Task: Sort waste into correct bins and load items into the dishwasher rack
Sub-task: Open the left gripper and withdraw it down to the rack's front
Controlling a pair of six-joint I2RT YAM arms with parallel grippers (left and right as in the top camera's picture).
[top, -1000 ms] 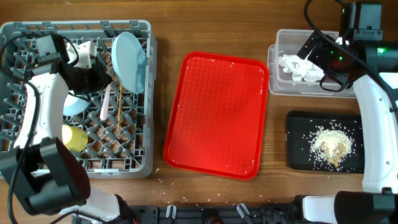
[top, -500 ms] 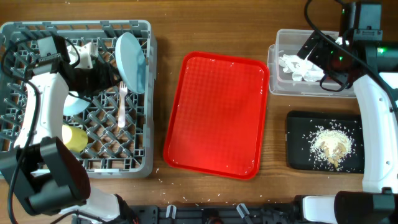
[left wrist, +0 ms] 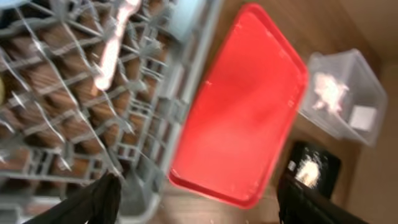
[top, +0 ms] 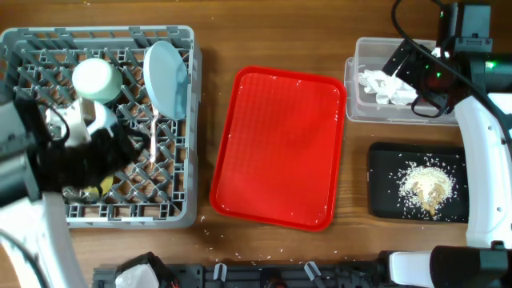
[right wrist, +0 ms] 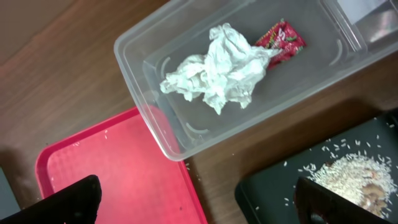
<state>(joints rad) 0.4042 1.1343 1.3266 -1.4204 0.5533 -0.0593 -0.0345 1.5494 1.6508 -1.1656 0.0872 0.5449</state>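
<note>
Left gripper point(left wrist: 199, 186): jaws stand wide apart with nothing between them; it hangs over the right side of the rack, and from overhead its arm is a dark blur across the rack's left half
Right gripper point(right wrist: 196, 186): jaws spread wide and empty; it hovers over the tub
Dishwasher rack point(top: 190, 120): grey peg crate at the table's left end; just beside the red tray
Plate point(top: 166, 80): stands on edge among the pegs in the rack's far right corner
Fork point(top: 152, 136): white; lies on the lattice just below the plate; touched by neither gripper
Yellow cup point(top: 100, 190): in the rack's near left part; mostly hidden by the left arm
Clear tub point(right wrist: 155, 124): at the far right; holds the crumpled tissue point(right wrist: 217, 68) and the red wrapper point(right wrist: 280, 40), the two touching
Black tray point(top: 380, 184): near the tub, at the table's front right; bears a heap of rice point(top: 424, 188) with loose grains around it
Red tray point(top: 280, 144): between rack and bins; a few pale specks on it
</note>
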